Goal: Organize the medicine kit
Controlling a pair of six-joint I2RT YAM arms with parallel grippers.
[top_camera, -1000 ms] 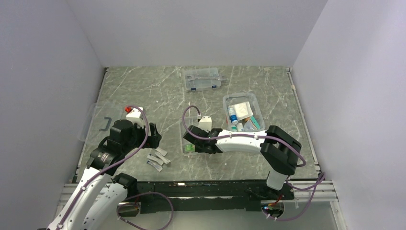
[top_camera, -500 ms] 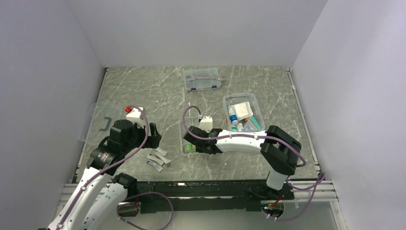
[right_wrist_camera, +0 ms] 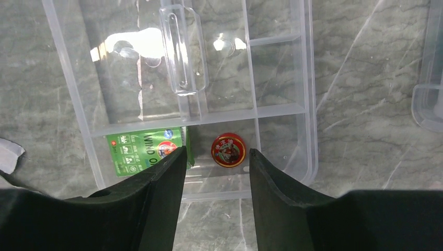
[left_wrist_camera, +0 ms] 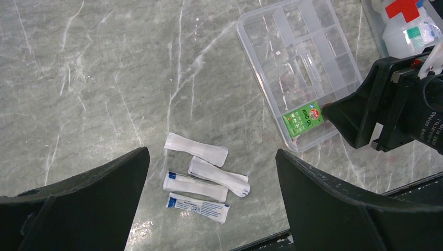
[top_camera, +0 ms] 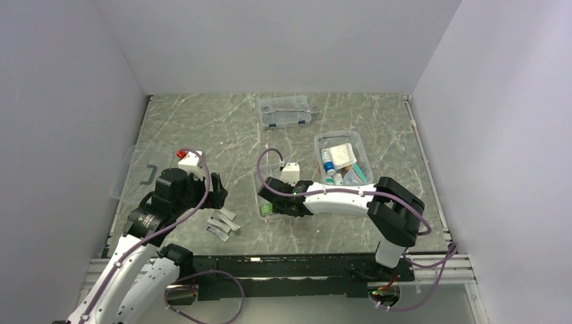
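The divided tray (right_wrist_camera: 277, 73) is clear, glossy plastic catching bright glare. The table (left_wrist_camera: 104, 78) looks like smooth grey veined stone with a dull sheen. The white packets (left_wrist_camera: 196, 149) look matt and papery. The green packet (right_wrist_camera: 143, 151) and small red round container (right_wrist_camera: 228, 149) have shiny printed faces.

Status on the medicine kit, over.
Left gripper open over four loose packets. Right gripper open above tray; red tin and green packet inside. Nothing blocking either gripper.

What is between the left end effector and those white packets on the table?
Nothing visible. The left end effector hovers open above the four packets. They lie bare on the table, apart from the tray, with nothing on top of them.
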